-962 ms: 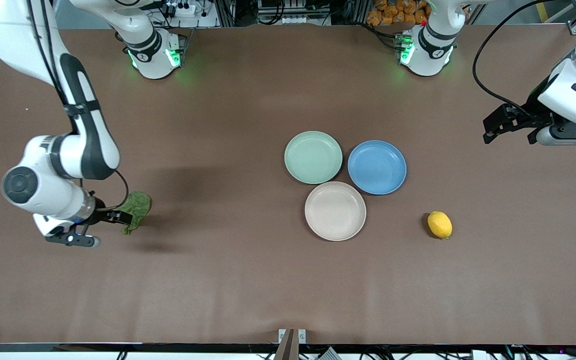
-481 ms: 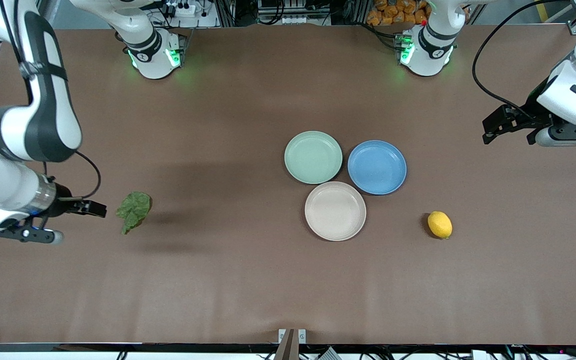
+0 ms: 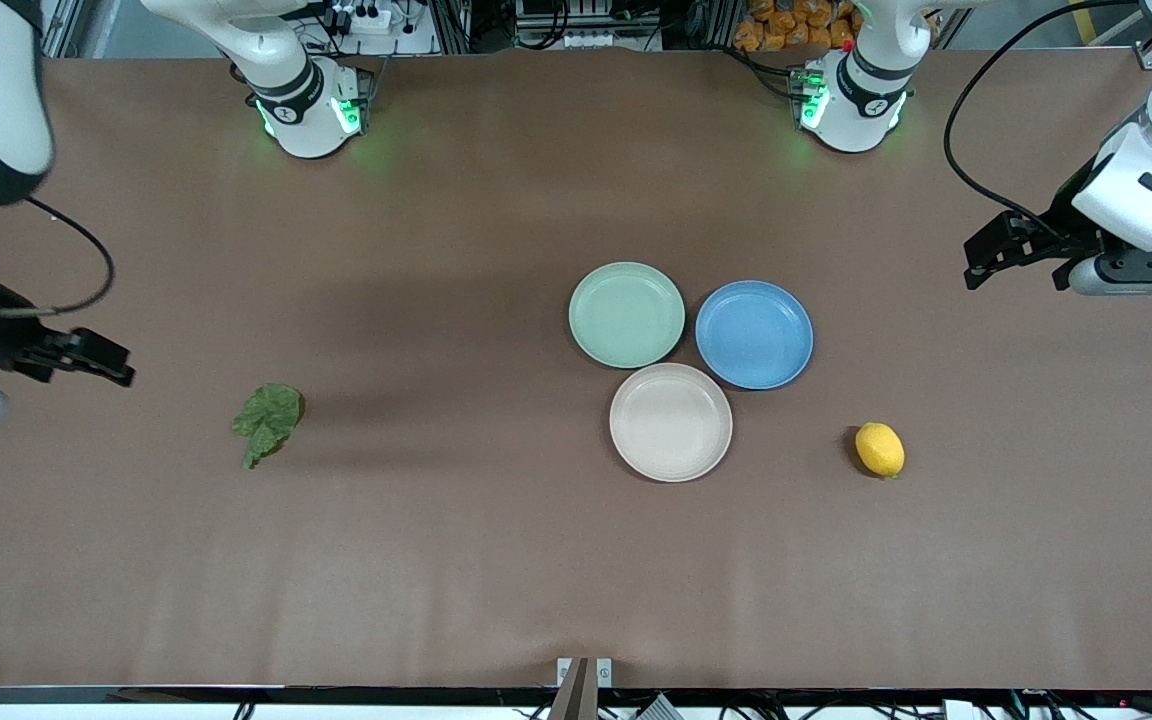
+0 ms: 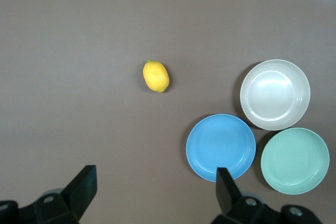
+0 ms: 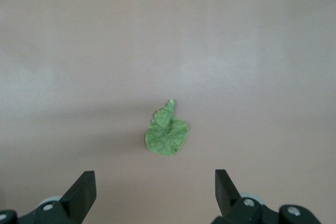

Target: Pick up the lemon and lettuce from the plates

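The lettuce (image 3: 268,421) (image 5: 167,136), a crinkled green leaf, lies flat on the bare table toward the right arm's end, on none of the plates. The yellow lemon (image 3: 879,449) (image 4: 156,76) rests on the table toward the left arm's end. The mint plate (image 3: 626,314) (image 4: 294,160) and the beige plate (image 3: 670,421) (image 4: 274,94) are both empty. My right gripper (image 3: 104,360) (image 5: 155,182) hangs open over bare table, apart from the leaf. My left gripper (image 3: 978,262) (image 4: 156,182) hangs open over bare table, holding nothing.
An empty blue plate (image 3: 754,334) (image 4: 220,147) sits close to the other two plates at mid-table. The arm bases (image 3: 308,105) stand along the table edge farthest from the front camera. A small bracket (image 3: 583,672) sits at the table's nearest edge.
My right gripper has pulled away from the lettuce toward the right arm's end of the table; the leaf stays lying where it was. The left arm has hardly moved.
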`<move>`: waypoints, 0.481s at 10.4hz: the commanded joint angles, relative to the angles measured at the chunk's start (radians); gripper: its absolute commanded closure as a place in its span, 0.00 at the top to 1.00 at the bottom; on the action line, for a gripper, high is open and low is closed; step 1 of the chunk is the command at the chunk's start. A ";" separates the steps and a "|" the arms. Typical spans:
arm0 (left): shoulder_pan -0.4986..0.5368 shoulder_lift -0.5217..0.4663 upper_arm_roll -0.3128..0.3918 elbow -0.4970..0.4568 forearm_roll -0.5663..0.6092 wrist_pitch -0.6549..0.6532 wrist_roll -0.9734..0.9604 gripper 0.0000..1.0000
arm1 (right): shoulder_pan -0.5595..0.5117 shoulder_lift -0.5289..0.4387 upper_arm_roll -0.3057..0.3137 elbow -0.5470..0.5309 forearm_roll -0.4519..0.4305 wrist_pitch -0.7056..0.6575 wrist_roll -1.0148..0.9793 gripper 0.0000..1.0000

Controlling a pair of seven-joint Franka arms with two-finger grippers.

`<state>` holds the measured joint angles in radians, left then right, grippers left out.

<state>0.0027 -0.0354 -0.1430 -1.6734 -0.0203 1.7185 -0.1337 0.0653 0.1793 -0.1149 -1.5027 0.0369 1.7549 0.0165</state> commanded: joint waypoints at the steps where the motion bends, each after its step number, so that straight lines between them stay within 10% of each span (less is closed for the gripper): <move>1: 0.003 0.006 -0.003 0.020 -0.009 -0.022 0.017 1.00 | -0.013 0.000 0.012 0.102 -0.011 -0.087 -0.018 1.00; 5: 0.005 0.005 -0.001 0.023 -0.003 -0.023 0.016 1.00 | -0.053 -0.027 0.014 0.131 -0.006 -0.135 -0.073 1.00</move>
<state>0.0027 -0.0350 -0.1425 -1.6731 -0.0203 1.7184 -0.1337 0.0364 0.1740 -0.1148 -1.3808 0.0363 1.6391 -0.0222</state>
